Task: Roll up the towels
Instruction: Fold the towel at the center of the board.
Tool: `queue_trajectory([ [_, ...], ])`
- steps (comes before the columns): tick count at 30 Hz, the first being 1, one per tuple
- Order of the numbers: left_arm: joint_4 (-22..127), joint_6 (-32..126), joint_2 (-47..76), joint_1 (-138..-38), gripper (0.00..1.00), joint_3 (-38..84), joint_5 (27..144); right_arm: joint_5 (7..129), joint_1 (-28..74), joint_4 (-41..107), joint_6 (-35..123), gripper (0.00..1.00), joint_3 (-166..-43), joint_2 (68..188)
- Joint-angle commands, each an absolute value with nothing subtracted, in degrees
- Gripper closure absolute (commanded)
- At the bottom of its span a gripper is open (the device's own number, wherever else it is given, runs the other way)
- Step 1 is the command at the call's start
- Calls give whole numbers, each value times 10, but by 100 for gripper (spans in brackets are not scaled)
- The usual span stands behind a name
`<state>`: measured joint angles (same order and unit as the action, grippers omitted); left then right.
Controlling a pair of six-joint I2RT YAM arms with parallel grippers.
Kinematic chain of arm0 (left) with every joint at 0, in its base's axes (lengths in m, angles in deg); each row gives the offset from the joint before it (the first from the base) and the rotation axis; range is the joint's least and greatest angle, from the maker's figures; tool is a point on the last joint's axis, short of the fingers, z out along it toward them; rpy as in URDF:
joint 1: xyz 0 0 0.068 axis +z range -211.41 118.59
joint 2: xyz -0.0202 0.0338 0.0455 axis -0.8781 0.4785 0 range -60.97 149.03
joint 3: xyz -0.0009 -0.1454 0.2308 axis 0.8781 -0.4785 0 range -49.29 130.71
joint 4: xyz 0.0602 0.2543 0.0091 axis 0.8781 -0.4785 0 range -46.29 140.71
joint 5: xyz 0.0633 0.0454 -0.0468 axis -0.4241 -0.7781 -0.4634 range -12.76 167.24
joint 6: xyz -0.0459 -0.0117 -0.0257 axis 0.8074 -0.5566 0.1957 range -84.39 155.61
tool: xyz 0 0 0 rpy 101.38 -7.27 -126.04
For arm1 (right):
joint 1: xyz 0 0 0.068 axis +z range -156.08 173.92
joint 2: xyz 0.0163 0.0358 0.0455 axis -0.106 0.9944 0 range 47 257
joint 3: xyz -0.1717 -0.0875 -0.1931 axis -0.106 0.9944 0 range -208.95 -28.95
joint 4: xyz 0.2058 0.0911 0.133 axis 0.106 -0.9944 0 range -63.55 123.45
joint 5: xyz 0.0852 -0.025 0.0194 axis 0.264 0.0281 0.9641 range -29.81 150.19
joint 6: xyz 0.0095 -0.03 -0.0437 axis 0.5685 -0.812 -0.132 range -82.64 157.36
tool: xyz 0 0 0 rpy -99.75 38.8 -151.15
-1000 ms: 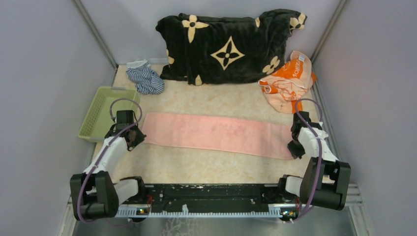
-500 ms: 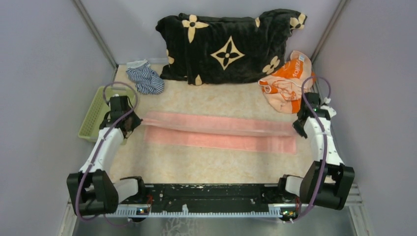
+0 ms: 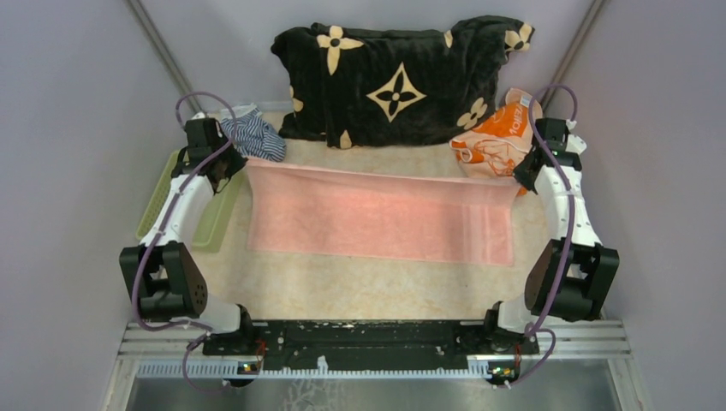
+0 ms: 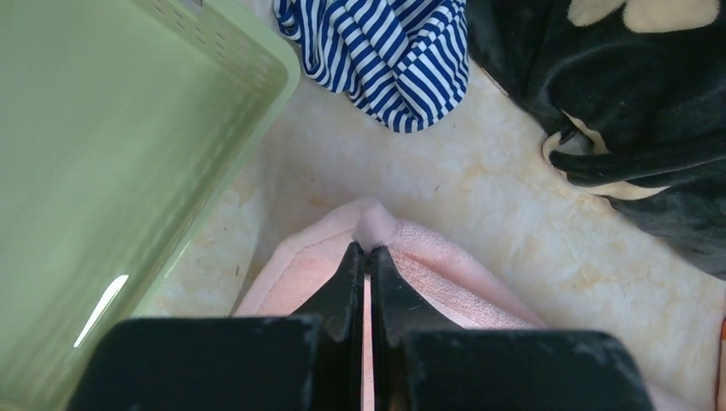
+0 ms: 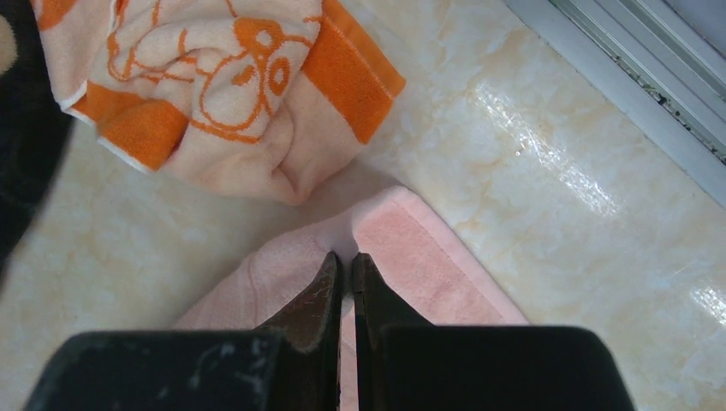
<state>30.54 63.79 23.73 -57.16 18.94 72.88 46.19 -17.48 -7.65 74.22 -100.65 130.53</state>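
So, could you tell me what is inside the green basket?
The green basket shows only bare floor in the wrist view; from above, the left arm covers part of it.

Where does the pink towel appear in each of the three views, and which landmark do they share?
Top external: pink towel spread across the table's middle, left to right.
Left wrist: pink towel at bottom centre, one corner pinched in the shut jaws.
Right wrist: pink towel at bottom centre, a corner pinched in the shut jaws.
Shared landmark: the black blanket: top, upper right, left edge, in that order.
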Motion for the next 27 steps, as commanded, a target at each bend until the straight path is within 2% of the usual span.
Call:
queue_trajectory([
  [1,322,628,210,-564,100,157,725,450,-186,-52,710,100,-988,1264],
  [16,263,626,33,-560,100,-70,697,425,-227,-161,764,100,-783,1138],
  [27,289,669,27,-559,100,-156,707,412,-231,-132,815,100,-690,1151],
])
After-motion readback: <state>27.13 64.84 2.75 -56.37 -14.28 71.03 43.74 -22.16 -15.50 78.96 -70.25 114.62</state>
